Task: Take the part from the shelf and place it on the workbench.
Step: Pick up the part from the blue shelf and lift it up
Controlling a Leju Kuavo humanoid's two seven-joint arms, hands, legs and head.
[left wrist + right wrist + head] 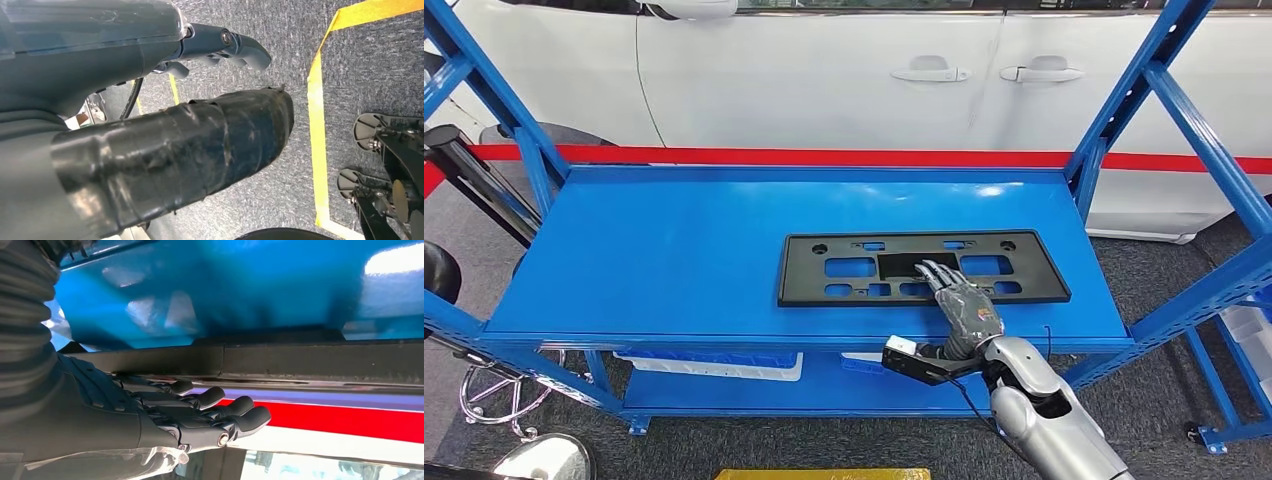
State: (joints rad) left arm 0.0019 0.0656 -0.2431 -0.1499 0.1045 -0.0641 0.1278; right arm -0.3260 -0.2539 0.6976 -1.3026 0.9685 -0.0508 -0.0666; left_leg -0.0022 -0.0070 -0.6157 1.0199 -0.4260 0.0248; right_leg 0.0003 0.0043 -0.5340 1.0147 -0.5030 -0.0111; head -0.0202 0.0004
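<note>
Bright, even overhead light in the head view — a white glare patch sits on the glossy blue metal shelf top (999, 190), and straight frame posts bow near the edges. The right wrist view is soft and blurred, with blown highlights; the left wrist view is dimmer, its near parts out of focus.

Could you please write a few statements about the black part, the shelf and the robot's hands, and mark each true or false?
1. The black part lies flat on the blue shelf. True.
2. The right hand reaches over the part with its fingers stretched out. True.
3. The part stands upright against the shelf's post. False: it lies flat, right of the shelf's middle.
4. The left hand holds the part. False: it hangs over grey floor with yellow tape.
5. A white car stands behind the shelf. True.
</note>
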